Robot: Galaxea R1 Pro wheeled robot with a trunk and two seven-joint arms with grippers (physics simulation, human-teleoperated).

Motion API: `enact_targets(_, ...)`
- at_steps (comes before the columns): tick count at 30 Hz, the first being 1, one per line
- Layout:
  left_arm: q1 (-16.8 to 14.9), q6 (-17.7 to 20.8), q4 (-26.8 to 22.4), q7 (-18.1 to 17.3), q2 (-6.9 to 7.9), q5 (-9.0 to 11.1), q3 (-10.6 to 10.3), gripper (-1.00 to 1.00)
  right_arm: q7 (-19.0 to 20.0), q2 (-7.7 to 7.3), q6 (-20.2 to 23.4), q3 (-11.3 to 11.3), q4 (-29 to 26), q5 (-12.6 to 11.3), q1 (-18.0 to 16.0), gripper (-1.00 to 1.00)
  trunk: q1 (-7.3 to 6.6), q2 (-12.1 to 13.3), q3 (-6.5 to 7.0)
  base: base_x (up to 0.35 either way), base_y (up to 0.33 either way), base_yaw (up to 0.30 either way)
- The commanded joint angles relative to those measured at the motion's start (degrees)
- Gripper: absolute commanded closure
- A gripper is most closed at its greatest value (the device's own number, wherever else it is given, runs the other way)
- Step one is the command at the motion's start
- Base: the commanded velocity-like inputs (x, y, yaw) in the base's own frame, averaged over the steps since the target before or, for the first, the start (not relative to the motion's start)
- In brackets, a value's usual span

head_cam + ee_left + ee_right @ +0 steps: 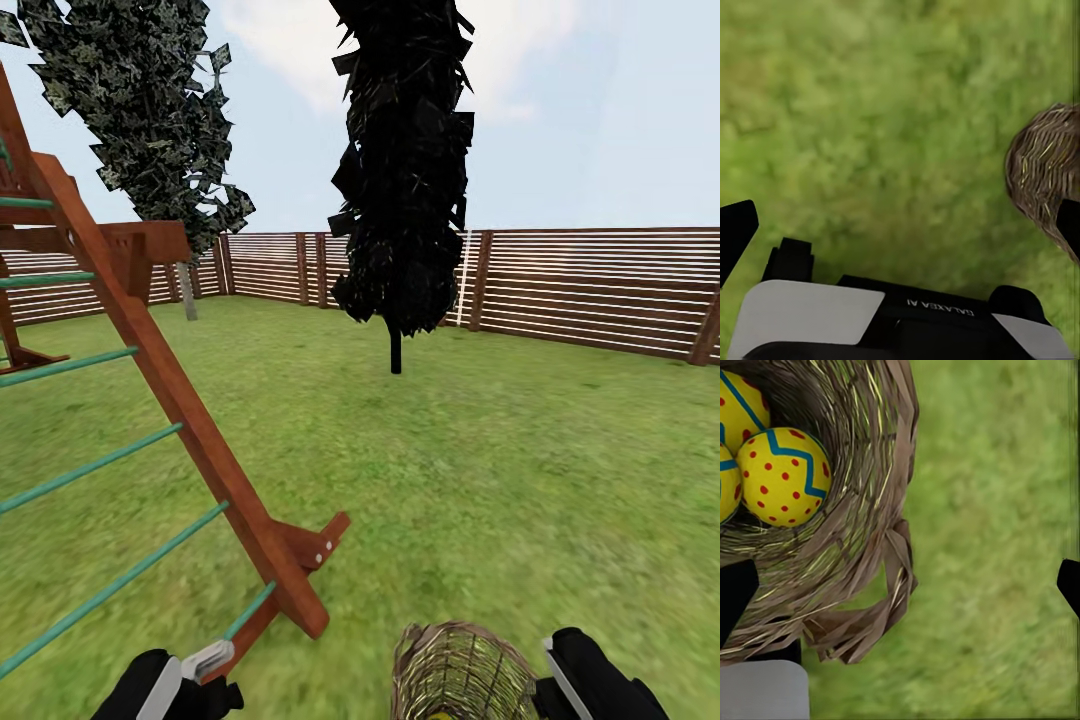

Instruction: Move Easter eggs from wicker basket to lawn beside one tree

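The wicker basket (460, 668) stands on the lawn (480, 470) at the bottom of the head view, between my two arms. In the right wrist view three yellow Easter eggs with red dots lie inside it: one (784, 476) in full sight, one (739, 405) beside it, and one (724, 484) cut by the frame edge. My right gripper (902, 589) is open above the basket's rim and loop handle (881, 607), one finger over the wicker and the other over grass. My left gripper (902, 229) is open over bare grass, with the basket (1050, 172) off to one side. The broad light-green tree is out of view.
A wooden play frame with green rungs (170, 400) slants down at the left, its foot (305, 590) close to the basket. A near-black columnar tree (400, 170) stands ahead, and another dark tree (150, 100) at the back left. A slatted fence (590, 290) closes off the lawn.
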Motion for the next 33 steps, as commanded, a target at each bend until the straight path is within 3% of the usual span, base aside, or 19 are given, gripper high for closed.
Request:
enact_targets(1,-0.02,0.26,-0.08,0.5,-0.06,0.58,0.05,-1.0,-0.01,-0.12,0.31,0.07,-0.08,0.13,-0.03,-1.0,0.0,-0.03,-0.06,0.0,0.0,0.0)
enact_targets(4,-0.02,0.26,-0.08,0.5,-0.2,0.6,0.04,-1.0,0.05,0.04,0.33,-5.55,-0.1,-0.1,-0.03,-1.0,0.0,-0.03,-0.06,0.0,0.0,0.0)
enact_targets(7,-0.02,0.26,-0.08,0.5,-0.23,0.6,0.03,-1.0,0.07,0.31,0.38,-8.67,-0.07,-0.16,-0.03,-1.0,0.0,-0.03,-0.06,0.0,0.0,0.0)
enact_targets(20,-0.02,0.26,-0.08,0.5,-0.23,0.62,0.03,-1.0,0.24,0.72,0.08,-9.53,-0.32,-0.39,-0.03,-1.0,0.0,-0.03,-0.06,0.0,0.0,0.0)
enact_targets(24,-0.02,0.26,-0.08,0.5,-0.23,0.62,0.03,-1.0,0.21,0.86,-1.44,-9.47,-0.23,-2.44,-0.03,-1.0,0.0,-0.03,-0.06,0.0,0.0,0.0)
enact_targets(33,-0.02,0.26,-0.08,0.5,-0.23,0.62,0.03,-1.0,-0.04,0.81,-1.81,-9.39,-0.17,-3.63,-0.03,-1.0,1.97,-3.64,-1.68,0.0,0.0,0.0)
